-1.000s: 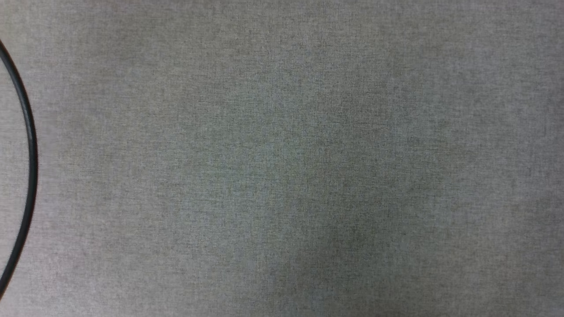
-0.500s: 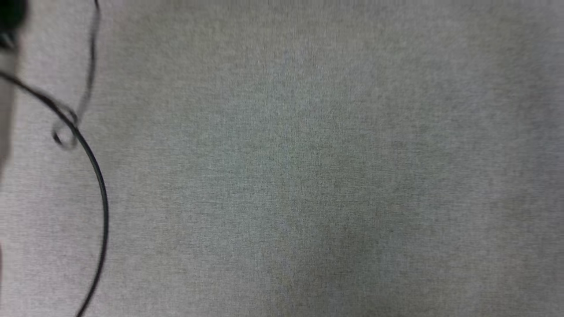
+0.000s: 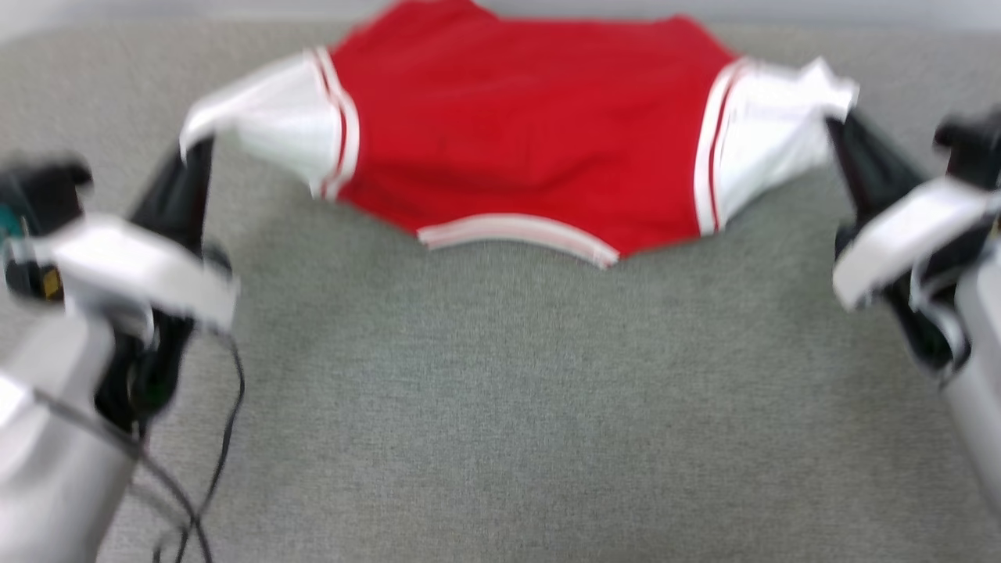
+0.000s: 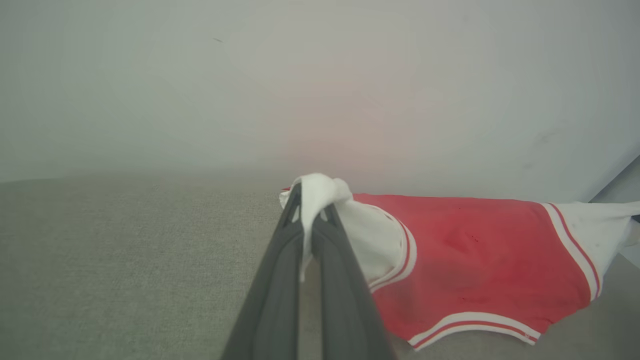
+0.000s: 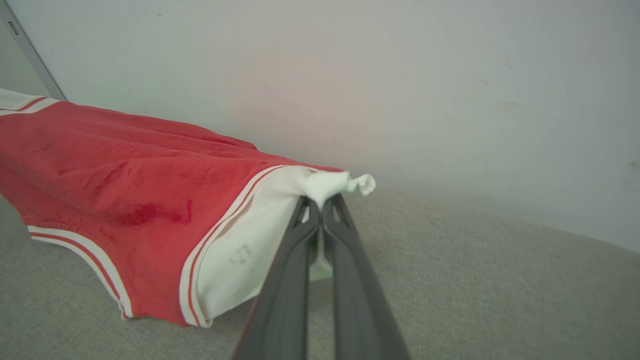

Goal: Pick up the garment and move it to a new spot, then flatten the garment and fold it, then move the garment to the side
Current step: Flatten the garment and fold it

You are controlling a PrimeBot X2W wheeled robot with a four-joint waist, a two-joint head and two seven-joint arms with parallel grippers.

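Observation:
The garment (image 3: 516,133), a red jersey with white sleeves and striped trim, hangs stretched between my two grippers above the grey cloth surface (image 3: 500,407). My left gripper (image 3: 195,152) is shut on the tip of one white sleeve (image 4: 320,192). My right gripper (image 3: 841,117) is shut on the other white sleeve (image 5: 330,187). The red body (image 4: 470,250) sags toward the surface in the middle. Its far part reaches the wall side, out of the head view's top edge. No lettering shows on the side facing me.
A pale wall (image 4: 320,90) stands close behind the garment. A thin black cable (image 3: 227,438) trails from my left arm at the lower left. The grey surface stretches wide in front of the garment.
The head camera has swung up: earlier it showed bare grey surface and a black cable, now both arms and the held garment are in it.

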